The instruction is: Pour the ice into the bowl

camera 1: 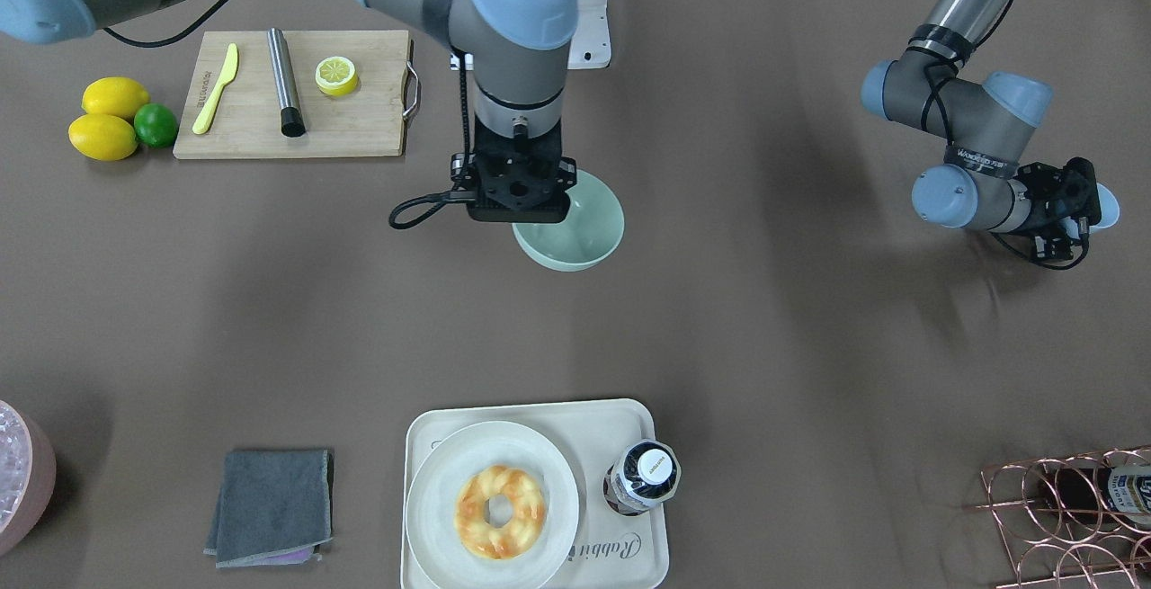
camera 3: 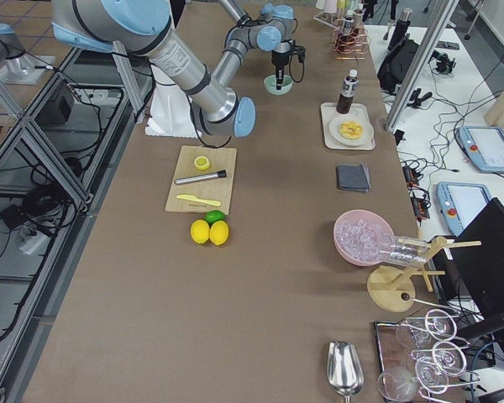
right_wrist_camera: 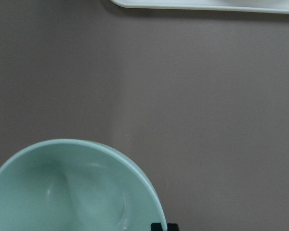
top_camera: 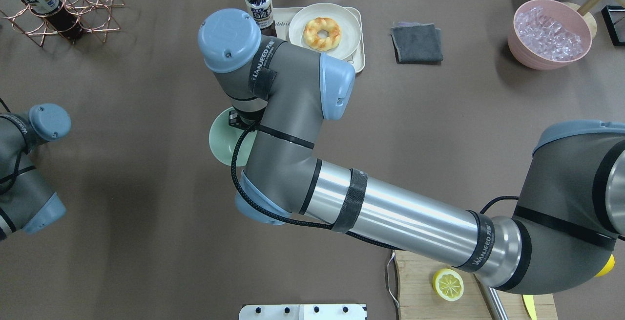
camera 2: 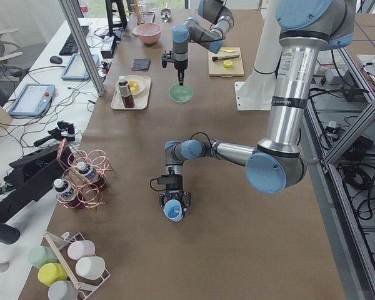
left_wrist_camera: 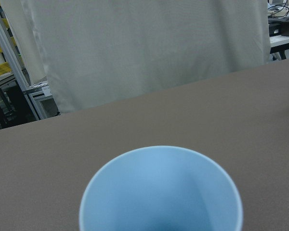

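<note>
Mid desk (camera 1: 773,346), mint bowl (camera 1: 589,234) hangs under right end effector (camera 1: 526,211), tips at its rim, carrying it through the air. Well off to the side, left end effector (camera 2: 173,201) grips blue cup (camera 2: 172,211); no ice visible.

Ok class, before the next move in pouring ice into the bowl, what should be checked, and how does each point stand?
1. The mint-green bowl upright and empty: ok.
2. The left hand grips the light blue cup: ok.
3. Any ice in the cup: cannot tell, its inside is blurred.
4. Cup above the bowl: not ok, they are far apart.
5. The right hand clear of the bowl: not ok, it is at the rim.
</note>
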Controlling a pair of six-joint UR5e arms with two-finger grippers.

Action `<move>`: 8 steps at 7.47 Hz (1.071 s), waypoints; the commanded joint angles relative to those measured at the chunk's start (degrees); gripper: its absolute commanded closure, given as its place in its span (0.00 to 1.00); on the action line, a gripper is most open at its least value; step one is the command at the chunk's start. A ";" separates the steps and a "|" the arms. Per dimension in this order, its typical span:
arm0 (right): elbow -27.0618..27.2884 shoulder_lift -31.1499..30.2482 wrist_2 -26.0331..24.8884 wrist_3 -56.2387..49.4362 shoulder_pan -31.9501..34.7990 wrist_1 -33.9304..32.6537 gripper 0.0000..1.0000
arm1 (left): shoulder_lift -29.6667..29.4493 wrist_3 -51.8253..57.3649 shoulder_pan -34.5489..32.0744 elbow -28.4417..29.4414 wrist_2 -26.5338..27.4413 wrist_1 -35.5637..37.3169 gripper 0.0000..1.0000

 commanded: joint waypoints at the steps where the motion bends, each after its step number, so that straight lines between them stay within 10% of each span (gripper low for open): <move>1: -5.28 -0.25 -2.12 0.46 -2.60 9.40 1.00 | -2.60 2.79 -3.08 -0.40 0.04 0.17 0.44; 5: -5.29 -3.94 -4.15 2.13 -5.07 15.49 1.00 | -6.90 3.77 -4.94 -3.12 0.04 1.57 0.44; 8: -4.41 -3.15 -3.72 1.60 -2.88 13.65 0.43 | -15.07 4.38 -4.50 -13.73 -0.40 17.35 0.44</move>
